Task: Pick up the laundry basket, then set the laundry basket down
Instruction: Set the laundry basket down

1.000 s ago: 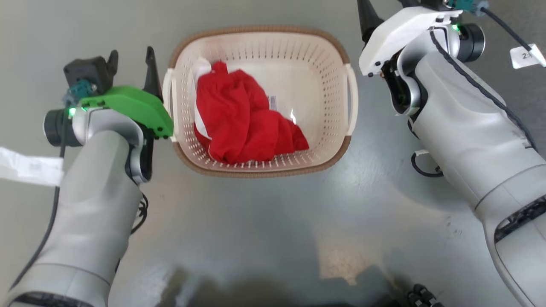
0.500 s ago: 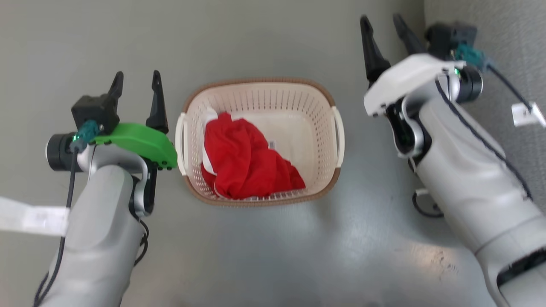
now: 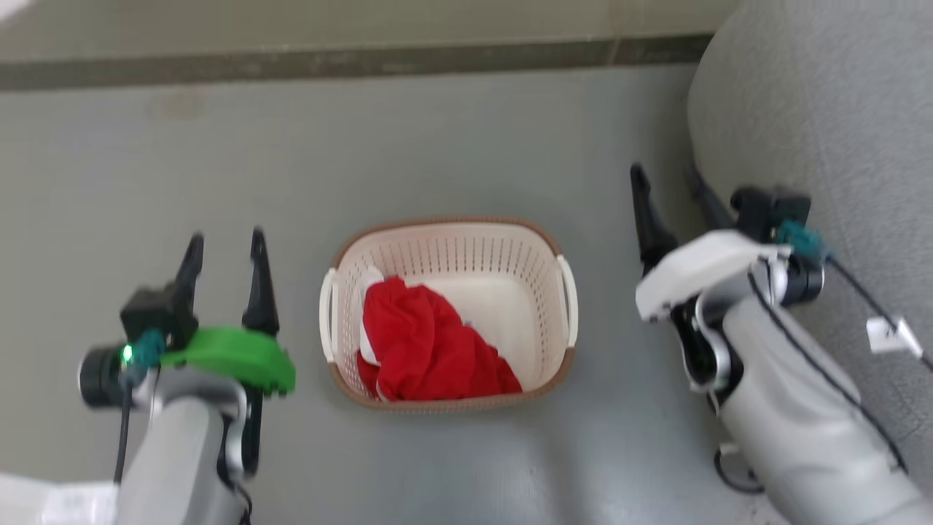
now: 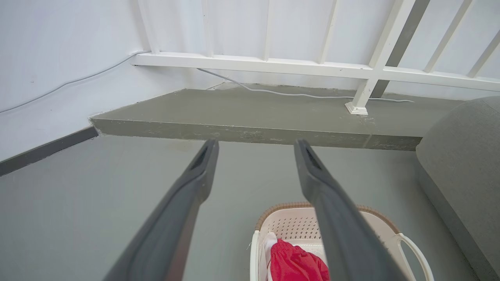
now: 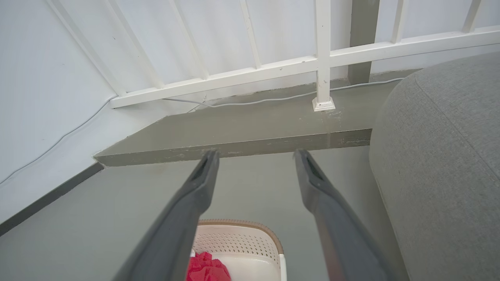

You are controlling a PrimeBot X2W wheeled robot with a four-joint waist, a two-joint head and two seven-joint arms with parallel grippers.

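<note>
Plainly, left gripper (image 3: 226, 235) and right gripper (image 3: 667, 172) fingers gape empty, flanking the laundry basket (image 3: 444, 220).

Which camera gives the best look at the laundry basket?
The head view: the whole laundry basket shows from above, with the red cloth inside. The left wrist view cuts it off at the bottom edge; the right wrist view catches one corner.
</note>
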